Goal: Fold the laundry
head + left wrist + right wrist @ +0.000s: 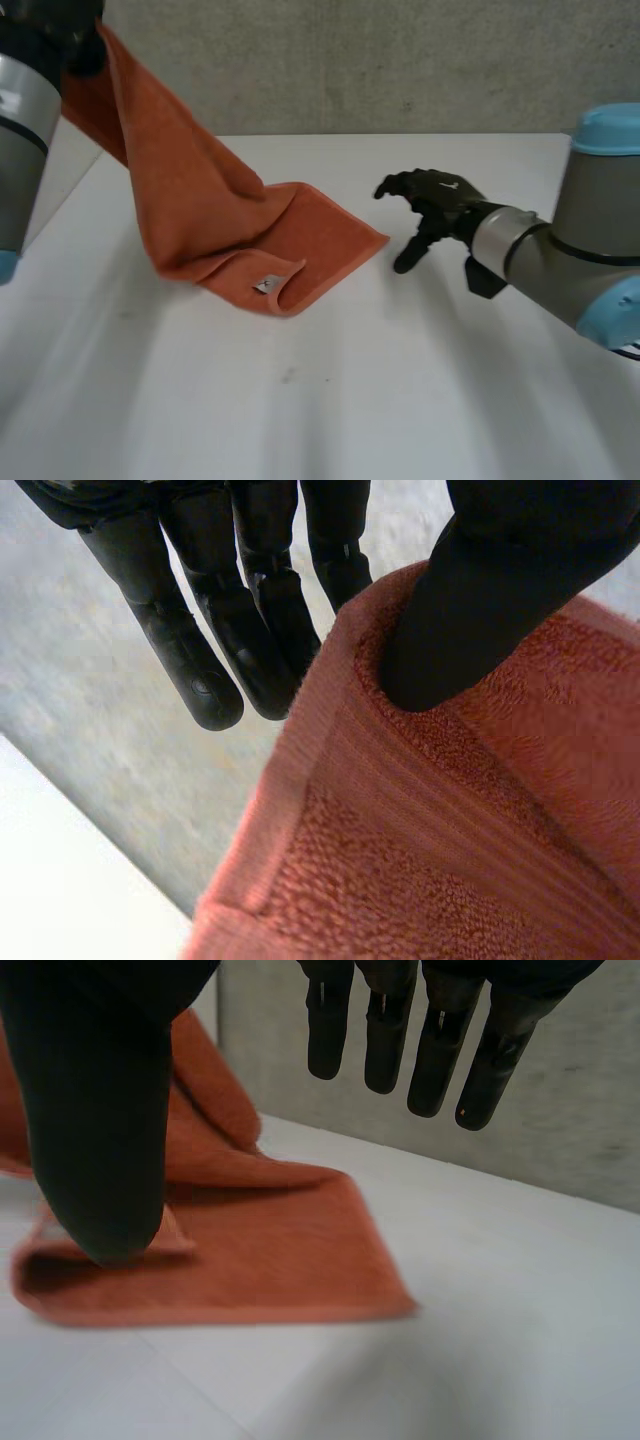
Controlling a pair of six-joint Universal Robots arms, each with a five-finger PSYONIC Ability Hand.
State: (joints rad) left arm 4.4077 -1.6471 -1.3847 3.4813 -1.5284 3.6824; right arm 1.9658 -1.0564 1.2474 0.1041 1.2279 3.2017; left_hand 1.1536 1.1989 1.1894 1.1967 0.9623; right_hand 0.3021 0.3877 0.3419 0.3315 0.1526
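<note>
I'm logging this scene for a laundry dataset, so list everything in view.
towel: one, orange, one end raised by the left hand, the other end lying on the table
label: one, pale, on the towel's near folded edge
table: one, white, under the towel
wall: one, grey, behind the table
left hand: one, black, thumb pinching the towel's raised edge
right hand: one, black, open, beside the towel's lying end, apart from it

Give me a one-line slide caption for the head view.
Left hand holds one end of an orange terry towel above the white table, with the open right hand beside it.
</note>
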